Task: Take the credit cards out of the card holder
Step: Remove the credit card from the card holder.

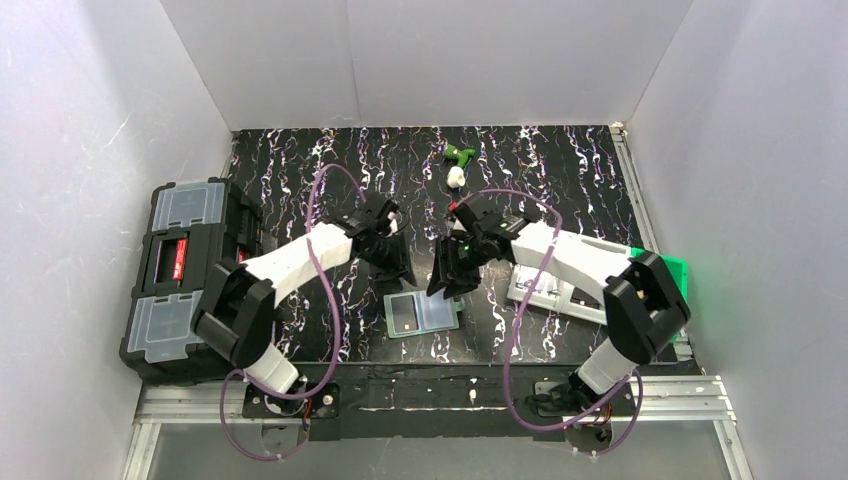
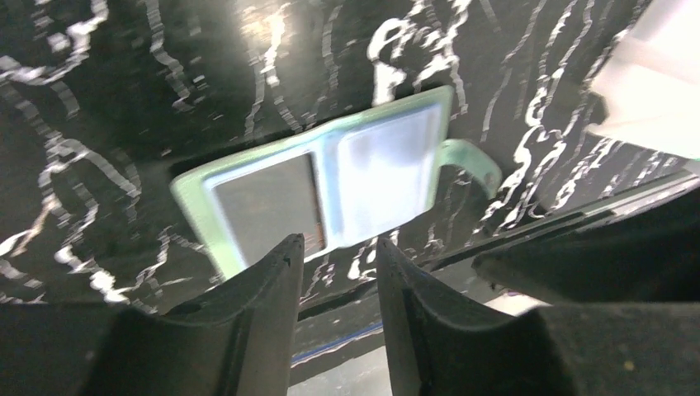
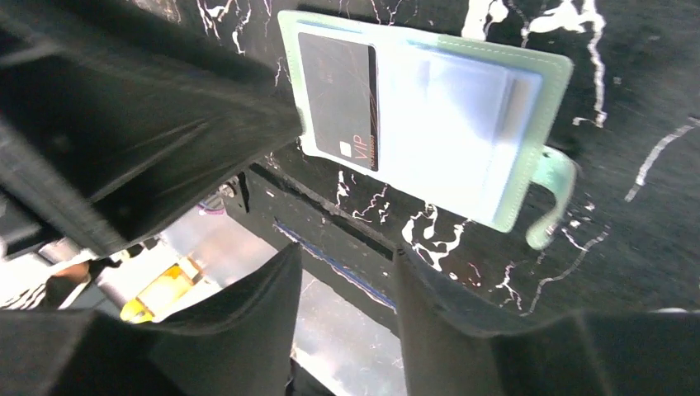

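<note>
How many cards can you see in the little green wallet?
1. A dark card sits in the wallet, in the half away from the snap tab. The cloudy sleeves on the other half may hide more.

I counted one card holder (image 3: 446, 115), with one dark card (image 3: 340, 99) showing in it. I could not tell whether more cards sat in its pale sleeves. The holder had one snap tab (image 3: 553, 177). There were two grippers, the left gripper (image 2: 338, 243) and the right gripper (image 3: 345, 256), with two fingers each. Beyond those I counted one black toolbox (image 1: 185, 265) with two clear lids, one green bin (image 1: 672, 268), one white tray (image 1: 545, 290), one small green object (image 1: 461, 154) and one small white object (image 1: 455, 176).
</note>
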{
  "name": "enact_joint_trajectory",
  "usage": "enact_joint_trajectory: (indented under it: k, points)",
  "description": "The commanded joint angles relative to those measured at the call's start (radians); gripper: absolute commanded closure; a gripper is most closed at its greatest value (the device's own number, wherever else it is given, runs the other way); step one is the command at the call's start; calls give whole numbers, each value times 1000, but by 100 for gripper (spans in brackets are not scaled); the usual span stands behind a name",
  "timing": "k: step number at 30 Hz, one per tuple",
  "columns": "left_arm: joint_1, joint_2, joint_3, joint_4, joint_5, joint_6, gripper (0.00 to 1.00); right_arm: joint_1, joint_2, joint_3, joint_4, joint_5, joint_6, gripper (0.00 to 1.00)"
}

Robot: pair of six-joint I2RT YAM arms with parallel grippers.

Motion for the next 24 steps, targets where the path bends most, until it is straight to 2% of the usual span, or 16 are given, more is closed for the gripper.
enact_joint_trajectory:
  k: [1,3,5,9,24]
  points:
    - [35,-98,-89,-85,-55,28,68,25,91,59,92,-113,25,52]
    - [39,-106,-110,-87,-51,36,76,35,137,75,113,-144,30,55]
    - [40,-103,-125,-88,-49,41,88,43,181,89,128,-170,37,57]
    - [40,-94,-154,-70,-46,42,99,53,244,99,138,-179,38,60]
    - [39,12,-208,33,-42,41,100,53,364,68,188,-150,27,64]
